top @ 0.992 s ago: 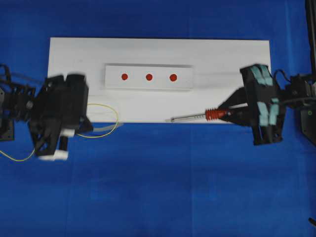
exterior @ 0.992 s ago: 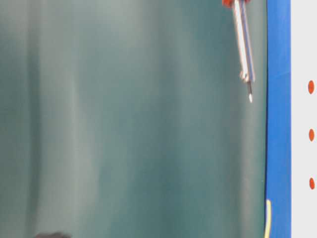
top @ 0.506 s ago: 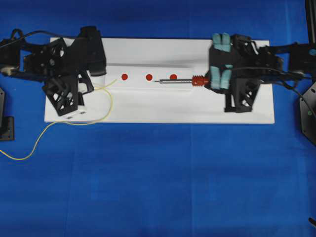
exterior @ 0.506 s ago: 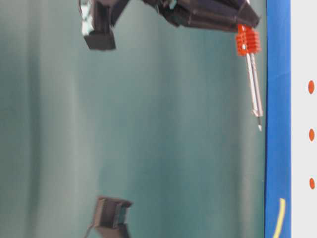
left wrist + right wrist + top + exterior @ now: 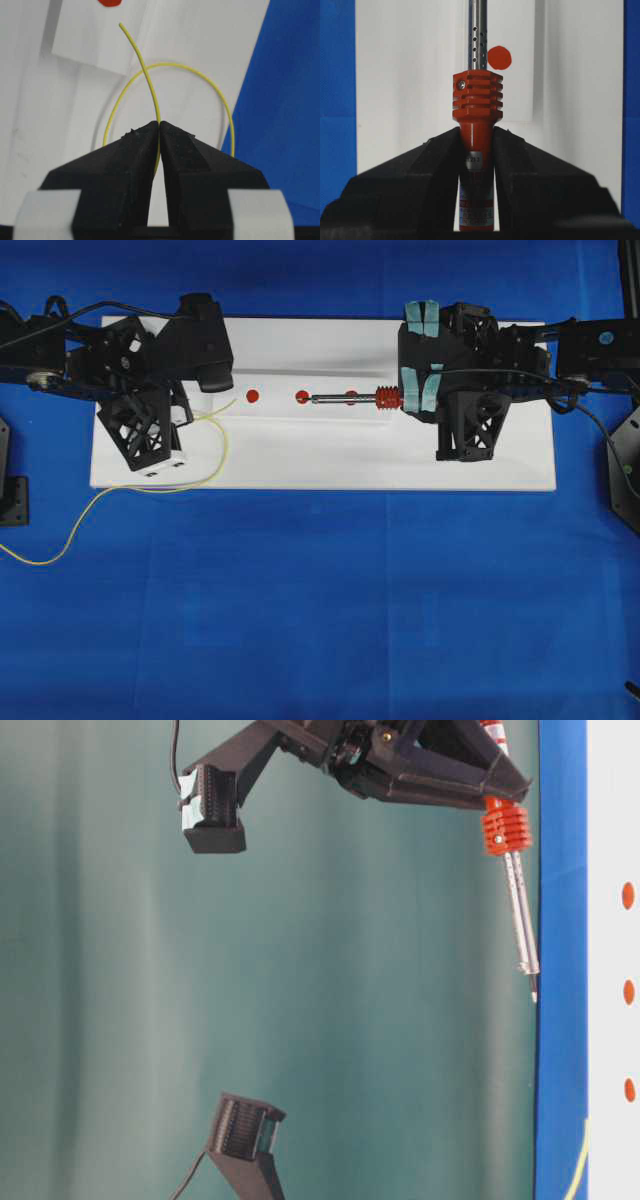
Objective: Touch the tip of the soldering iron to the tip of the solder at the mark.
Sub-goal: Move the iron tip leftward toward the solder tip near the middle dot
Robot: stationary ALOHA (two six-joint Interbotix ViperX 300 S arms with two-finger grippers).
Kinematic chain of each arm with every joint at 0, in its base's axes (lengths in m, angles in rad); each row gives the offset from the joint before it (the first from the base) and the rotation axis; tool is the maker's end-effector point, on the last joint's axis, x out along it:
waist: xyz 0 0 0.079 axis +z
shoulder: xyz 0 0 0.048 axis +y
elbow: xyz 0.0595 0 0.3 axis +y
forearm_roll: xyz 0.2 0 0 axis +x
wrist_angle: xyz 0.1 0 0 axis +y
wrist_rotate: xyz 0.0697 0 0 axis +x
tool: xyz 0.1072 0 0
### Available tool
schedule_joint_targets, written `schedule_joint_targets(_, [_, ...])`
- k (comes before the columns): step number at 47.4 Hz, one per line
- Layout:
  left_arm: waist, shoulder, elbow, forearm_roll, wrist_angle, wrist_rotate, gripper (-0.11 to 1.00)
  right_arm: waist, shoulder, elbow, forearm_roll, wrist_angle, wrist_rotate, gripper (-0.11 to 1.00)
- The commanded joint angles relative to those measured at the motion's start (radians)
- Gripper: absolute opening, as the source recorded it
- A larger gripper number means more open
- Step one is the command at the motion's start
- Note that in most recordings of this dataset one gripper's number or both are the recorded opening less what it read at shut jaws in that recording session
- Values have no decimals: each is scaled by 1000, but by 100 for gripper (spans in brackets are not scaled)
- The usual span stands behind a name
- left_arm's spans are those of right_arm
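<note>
The soldering iron (image 5: 350,398), clamped in the right gripper (image 5: 405,400), lies across the strip's red dots (image 5: 252,395) at upper centre, its tip by the middle one. The solder (image 5: 142,70), pinched by the left gripper (image 5: 159,131), ends short of the leftmost dot. I'd say the tips have yet to converge on one mark.

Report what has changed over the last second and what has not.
Both arms swung from the board's near edge up over the strip with the red marks. The right gripper carried the soldering iron leftward along the marks; the left gripper brought the solder tip toward the leftmost mark. Both grips stayed shut; the white board did not move.
</note>
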Motion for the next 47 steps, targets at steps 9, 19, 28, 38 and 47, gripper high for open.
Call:
schedule_joint_targets(9, [9, 44, -64, 3, -2, 5, 3, -5, -8, -29, -3, -3, -2, 6])
schedule_joint_targets(19, [35, 107, -81, 3, -3, 3, 3, -5, -3, -29, -5, -3, -2, 6])
schedule_joint_targets(28, [44, 133, -97, 3, -3, 9, 3, -5, 6, -28, -5, -3, -2, 6])
schedule_joint_targets(38, [44, 137, -97, 5, -2, 21, 3, -6, 14, -31, -12, -3, -2, 6])
schedule_joint_targets(47, [44, 137, -91, 5, -2, 20, 3, -14, 26, -37, -17, -3, -2, 6])
